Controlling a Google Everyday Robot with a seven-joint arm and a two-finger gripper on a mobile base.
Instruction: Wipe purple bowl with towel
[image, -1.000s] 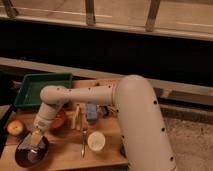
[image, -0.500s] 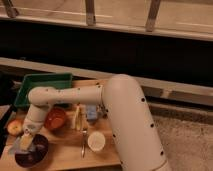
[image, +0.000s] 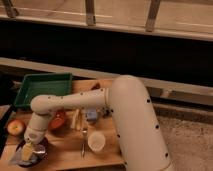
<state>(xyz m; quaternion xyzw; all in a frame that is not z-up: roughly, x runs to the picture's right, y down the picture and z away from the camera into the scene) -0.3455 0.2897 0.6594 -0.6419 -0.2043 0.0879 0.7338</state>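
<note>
Gripper (image: 28, 150) sits low over the purple bowl (image: 35, 151) at the table's (image: 65, 147) front-left corner, closed on a grey towel (image: 27, 151) pressed into the bowl. I judge wiping underway: I want light downward pressure and small circles, with the bowl not sliding. Green tray (image: 42, 87) behind looks empty. White cup (image: 96, 141) nearby, contents unclear. Apple (image: 15, 127) lies left.
</note>
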